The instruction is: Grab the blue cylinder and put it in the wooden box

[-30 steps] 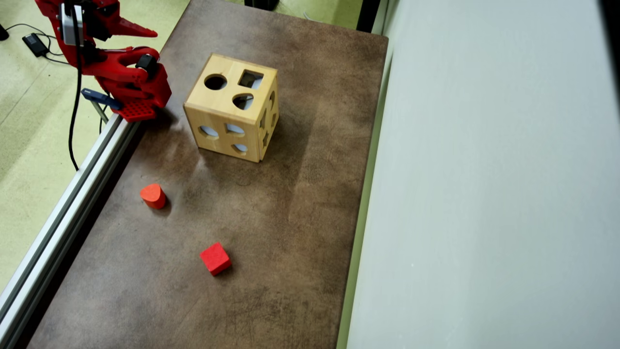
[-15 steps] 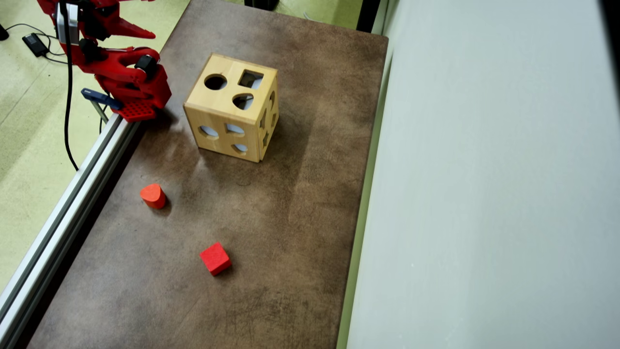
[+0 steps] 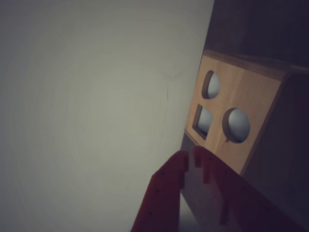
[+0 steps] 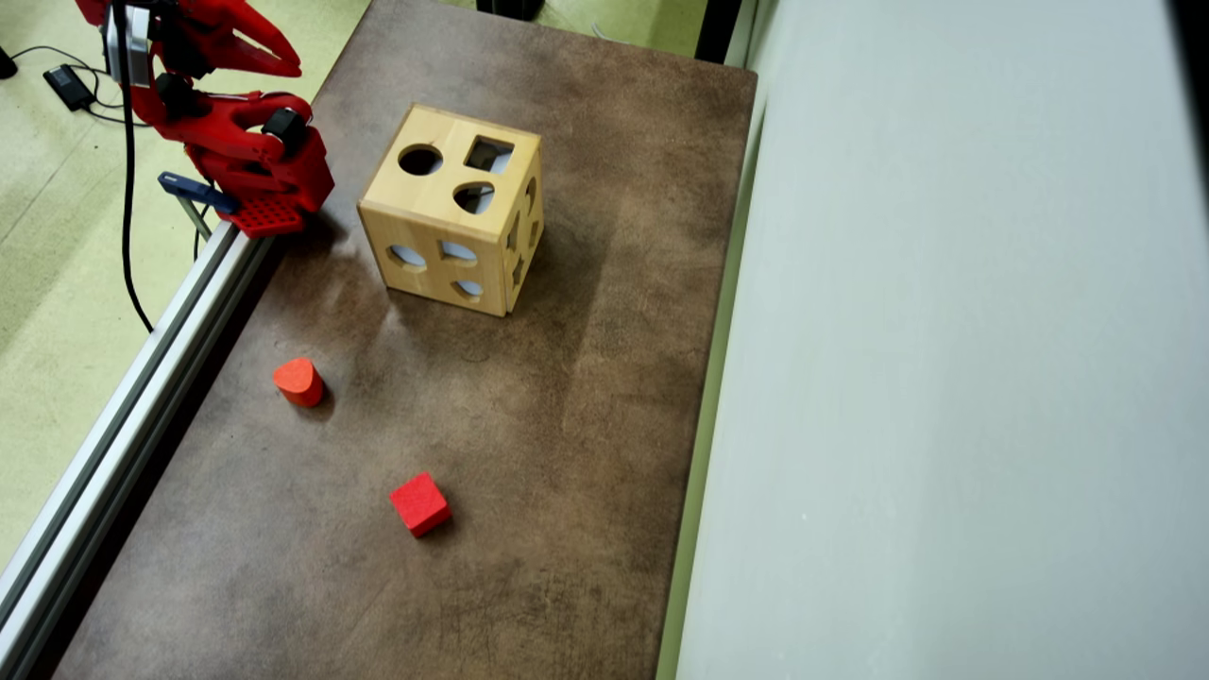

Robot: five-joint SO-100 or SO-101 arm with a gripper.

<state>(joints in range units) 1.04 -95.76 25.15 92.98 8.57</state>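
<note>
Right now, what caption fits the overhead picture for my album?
Red gripper waits off the table's corner beside the wooden box; orange block and red cube lie nearer.

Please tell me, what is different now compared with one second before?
Only the gripper changed: its jaws, open before, have nearly closed, with nothing held between them. The wooden box, the red-orange rounded block and the red cube stayed in place. No blue cylinder is visible.

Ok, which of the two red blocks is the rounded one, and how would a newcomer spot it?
In the overhead view, start at the wooden box on the brown table. Below it and to the left, near the metal rail, stands the rounded red-orange block. Unlike the red cube lower down, it has a curved side.
</note>
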